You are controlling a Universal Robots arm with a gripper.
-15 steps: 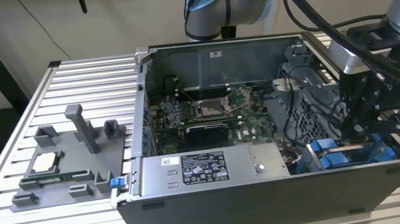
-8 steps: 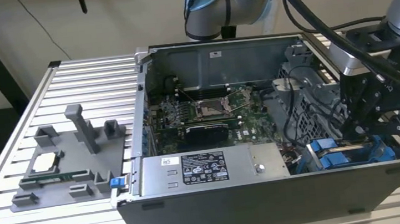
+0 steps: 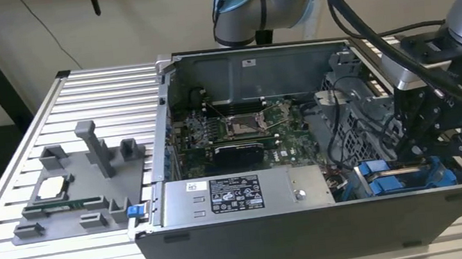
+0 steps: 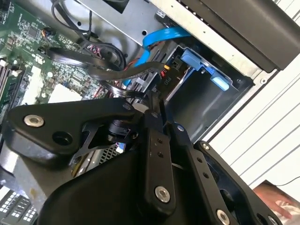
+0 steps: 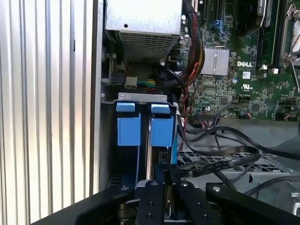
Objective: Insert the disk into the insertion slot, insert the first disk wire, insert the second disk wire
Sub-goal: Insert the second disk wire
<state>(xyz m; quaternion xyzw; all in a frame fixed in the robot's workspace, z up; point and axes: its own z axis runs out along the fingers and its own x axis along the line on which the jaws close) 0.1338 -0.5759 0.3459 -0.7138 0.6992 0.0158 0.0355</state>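
Note:
The disk [image 3: 391, 183], in its bright blue carrier [image 5: 161, 131], sits down in the drive bay at the case's front corner on the exterior view's right. A second blue carrier [image 5: 129, 124] stands in the bay beside it. My gripper [image 3: 411, 149] reaches down into the case right over this bay. Its fingers [image 5: 151, 199] are drawn together at the tips, and a black flat disk wire [image 5: 220, 161] loops in and ends there. In the second wrist view, the gripper [image 4: 155, 101] is close to a black connector [image 4: 168, 78] at the disk's end.
The labelled grey power-supply box [image 3: 246, 192] lies along the case's front wall, with the motherboard [image 3: 231, 129] behind it. A blue flat cable [image 4: 164, 36] runs into the bay. A grey fixture [image 3: 74, 184] with parts stands on the slatted table. A hand [image 4: 276, 199] shows beyond the case.

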